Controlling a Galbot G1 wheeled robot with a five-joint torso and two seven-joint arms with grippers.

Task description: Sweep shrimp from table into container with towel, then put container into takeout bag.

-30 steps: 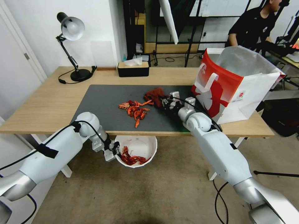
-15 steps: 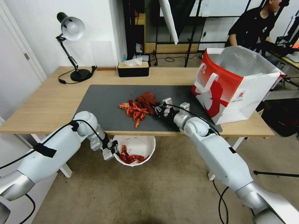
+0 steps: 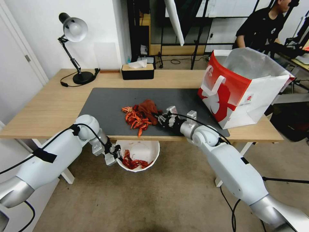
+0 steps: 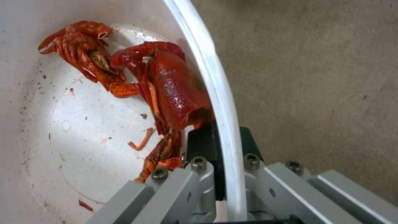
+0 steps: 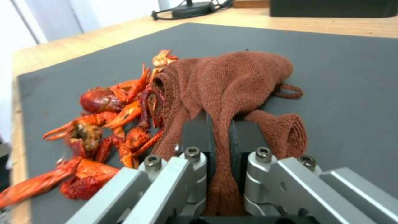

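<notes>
The right gripper (image 3: 160, 118), clenched on the towel (image 3: 147, 108), has pushed the shrimp (image 3: 135, 118) nearer the table (image 3: 48, 106) edge, above the container (image 3: 141, 154) gripped by the left gripper (image 3: 116, 154).

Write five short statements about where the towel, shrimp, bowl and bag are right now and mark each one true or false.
1. The right gripper is shut on the towel. True.
2. The container stands on the table. False: the left gripper holds it by its rim below the table's near edge.
3. Shrimp lie on the dark mat against the towel. True.
4. The container is empty. False: several shrimp already lie in it.
5. The takeout bag lies flat on the floor. False: it stands open on the table, at the robot's right.
</notes>
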